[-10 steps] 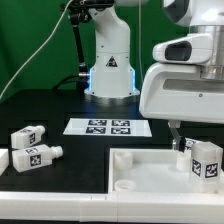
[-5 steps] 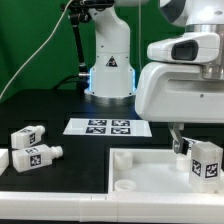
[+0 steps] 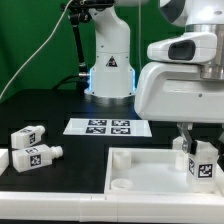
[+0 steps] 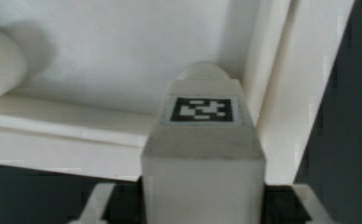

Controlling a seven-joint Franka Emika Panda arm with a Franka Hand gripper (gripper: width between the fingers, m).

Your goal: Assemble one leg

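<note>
Wrist view: the tool (image 4: 199, 190) pinches the leg (image 4: 201, 125) by its flat flanks at the tabletop's (image 3: 150, 165) corner. Leg judged light, rigid, smooth plastic; hold upper end, stub end down in the corner socket.

End effector shows below arm housing (image 3: 180, 85); leg (image 3: 203, 160) partly covered.

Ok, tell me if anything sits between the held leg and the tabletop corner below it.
Nothing visible does. The tool holds the leg in the tabletop corner; the wrist view shows only the tabletop and, off to the left, a round white socket beyond the leg.
</note>
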